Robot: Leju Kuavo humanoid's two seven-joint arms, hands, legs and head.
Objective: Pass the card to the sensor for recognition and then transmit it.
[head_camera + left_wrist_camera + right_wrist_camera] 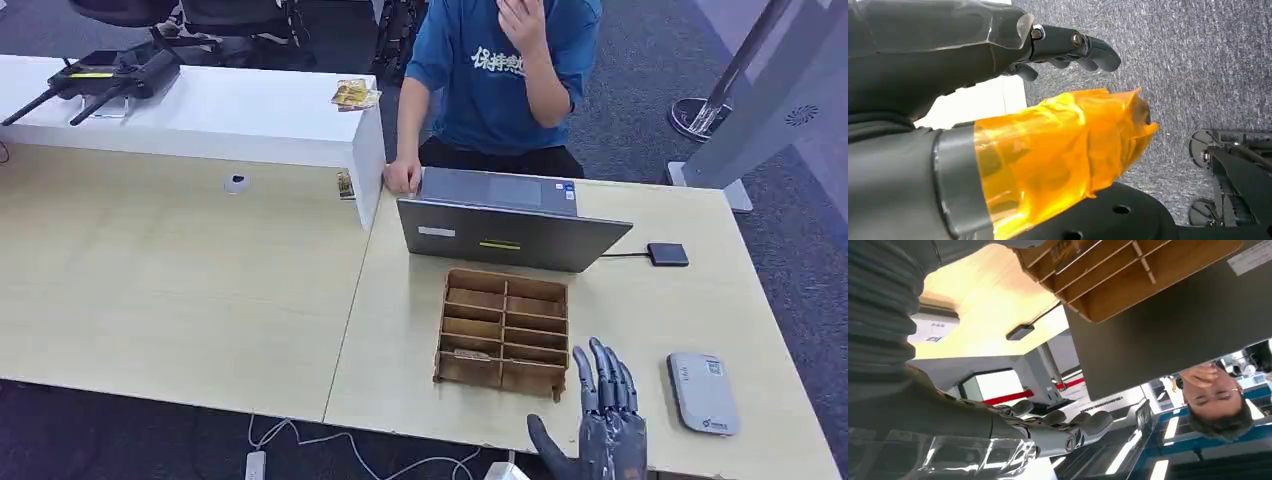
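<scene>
A wooden compartment box stands on the table in front of the laptop. A pale card lies in one of its near left compartments. The grey-white sensor pad lies flat near the table's front right edge. My right hand is raised at the front edge between the box and the sensor, fingers straight and apart, holding nothing. The right wrist view shows the same fingers stretched out, with the box and sensor beyond. My left hand hangs over grey carpet, its orange-taped thumb apart from the fingers, empty.
A grey laptop stands open behind the box, with a person in a blue shirt seated behind it, one hand on the table. A small black device on a cable lies right of the laptop. A white raised counter is at the left.
</scene>
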